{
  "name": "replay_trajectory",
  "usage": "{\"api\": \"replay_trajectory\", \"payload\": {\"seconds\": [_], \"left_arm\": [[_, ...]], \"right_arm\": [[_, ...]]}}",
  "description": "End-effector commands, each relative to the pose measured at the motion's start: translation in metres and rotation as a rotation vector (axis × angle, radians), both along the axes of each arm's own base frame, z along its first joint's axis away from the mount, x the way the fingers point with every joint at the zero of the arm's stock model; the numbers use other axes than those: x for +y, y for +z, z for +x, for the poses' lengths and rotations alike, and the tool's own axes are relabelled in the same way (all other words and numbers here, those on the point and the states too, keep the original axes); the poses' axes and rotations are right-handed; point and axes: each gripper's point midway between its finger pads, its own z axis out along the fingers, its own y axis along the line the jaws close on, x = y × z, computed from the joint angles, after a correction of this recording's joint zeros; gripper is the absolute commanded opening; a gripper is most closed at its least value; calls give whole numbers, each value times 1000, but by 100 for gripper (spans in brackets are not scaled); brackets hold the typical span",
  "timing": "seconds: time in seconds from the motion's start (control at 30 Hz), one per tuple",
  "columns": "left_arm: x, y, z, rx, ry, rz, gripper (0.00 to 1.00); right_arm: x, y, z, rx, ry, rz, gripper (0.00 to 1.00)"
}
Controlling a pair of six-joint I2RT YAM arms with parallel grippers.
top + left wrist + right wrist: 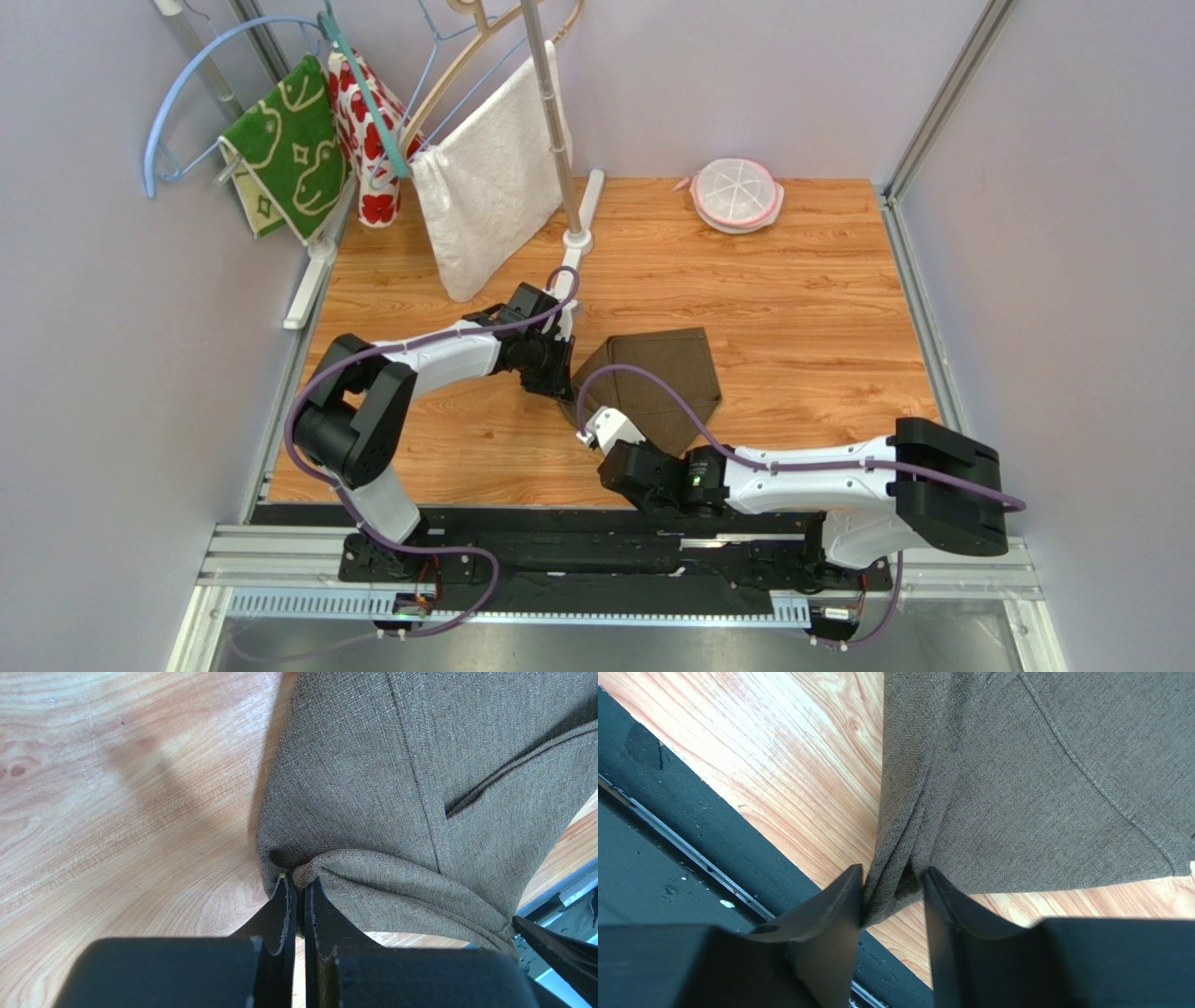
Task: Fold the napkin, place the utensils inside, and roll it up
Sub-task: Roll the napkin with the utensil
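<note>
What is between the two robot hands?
The napkin: its edge runs from the left gripper to the right gripper, with nothing else between them. The top view shows it best.

I count: one brown napkin (657, 375) mid-table (821, 329); left gripper (565, 391) at its left corner, right gripper (595, 420) at its near edge.

Wooden tabletop (814, 308) under even light, pale lilac walls (84, 420) on 3 sides, aluminium frame posts (955, 77) at corners
</note>
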Motion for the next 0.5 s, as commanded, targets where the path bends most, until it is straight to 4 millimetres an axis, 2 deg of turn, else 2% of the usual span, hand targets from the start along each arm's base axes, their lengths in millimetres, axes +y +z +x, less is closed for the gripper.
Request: {"api": "replay_trajectory", "payload": {"seconds": [0.0, 0.1, 0.13, 0.2, 0.23, 0.4, 0.47], "left_arm": [[13, -8, -3, 23, -7, 64, 0], [13, -6, -1, 10, -13, 65, 0], [14, -6, -1, 7, -16, 69, 0], [16, -7, 0, 4, -13, 82, 0], [16, -6, 1, -2, -14, 84, 0], [17, -6, 1, -6, -21, 89, 0], [18, -6, 0, -2, -23, 90, 0]], "right_arm": [[-6, 2, 4, -9, -41, 13, 37], [-6, -1, 7, 38, -52, 56, 26], [-4, -2, 8, 88, -57, 91, 21], [-6, -1, 8, 148, -65, 147, 16], [-3, 1, 10, 218, -74, 209, 11], [-9, 2, 10, 429, -112, 370, 0], [-10, 4, 11, 520, -128, 424, 0]]}}
